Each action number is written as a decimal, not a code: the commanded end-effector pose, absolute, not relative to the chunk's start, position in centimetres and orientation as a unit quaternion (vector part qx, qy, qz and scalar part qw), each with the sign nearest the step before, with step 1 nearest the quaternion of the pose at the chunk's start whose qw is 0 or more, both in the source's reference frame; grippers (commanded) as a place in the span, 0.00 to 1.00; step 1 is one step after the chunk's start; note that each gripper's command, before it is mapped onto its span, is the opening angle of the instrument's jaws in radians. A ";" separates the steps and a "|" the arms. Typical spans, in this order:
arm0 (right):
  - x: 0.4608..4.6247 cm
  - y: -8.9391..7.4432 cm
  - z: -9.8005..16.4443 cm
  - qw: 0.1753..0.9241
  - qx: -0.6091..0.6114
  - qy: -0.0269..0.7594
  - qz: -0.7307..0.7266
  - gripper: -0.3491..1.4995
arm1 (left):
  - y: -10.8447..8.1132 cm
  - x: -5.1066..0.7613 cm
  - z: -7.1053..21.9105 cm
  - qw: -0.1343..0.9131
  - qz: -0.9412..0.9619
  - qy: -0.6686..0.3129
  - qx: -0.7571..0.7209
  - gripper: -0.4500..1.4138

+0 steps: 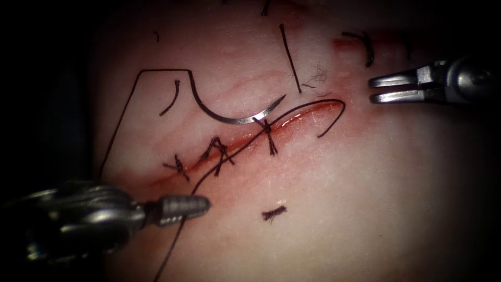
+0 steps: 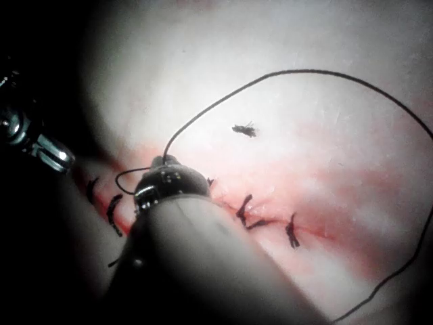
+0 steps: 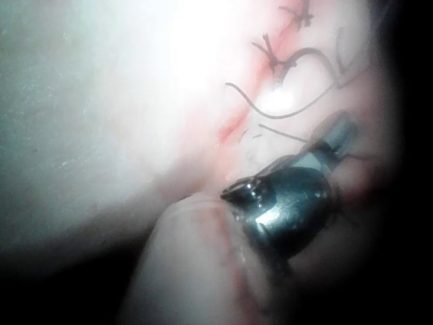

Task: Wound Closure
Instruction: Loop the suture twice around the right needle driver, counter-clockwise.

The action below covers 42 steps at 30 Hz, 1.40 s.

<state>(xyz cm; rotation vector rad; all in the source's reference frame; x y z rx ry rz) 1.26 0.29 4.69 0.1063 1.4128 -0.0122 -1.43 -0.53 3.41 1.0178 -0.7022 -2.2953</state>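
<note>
The curved needle lies loose on the tissue just left of the cut. Its tip is bare, neither tool holds it, and it is not in the tissue. Its thread runs off in an angular loop to the left. A second run of thread curls at the cut's upper end, follows the cut down and passes my left tool, which is shut on it. In the left wrist view the thread arcs away from that tool's tip. My right tool hovers open and holds nothing, right of the cut's upper end.
Three knotted stitches cross the lower part of the cut, with red fluid along the part above them. Cut thread ends lie about: one below the cut, a straight one above it, another near the right tool.
</note>
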 end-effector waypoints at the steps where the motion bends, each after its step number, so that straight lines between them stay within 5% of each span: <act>1: 1.48 0.4 4.7 0.753 0.052 0.655 -0.014 0.00 | -0.5 -1.49 3.4 0.272 -0.847 -0.267 0.372 0.05; 14: 2.04 0.4 5.6 0.731 0.158 0.662 -0.045 0.00 | -0.4 -1.50 3.3 0.321 -0.821 -0.280 0.380 0.05; 42: 2.13 0.2 5.5 0.619 0.208 0.753 0.082 0.00 | 0.1 -2.01 4.4 0.262 -0.838 -0.274 0.391 0.05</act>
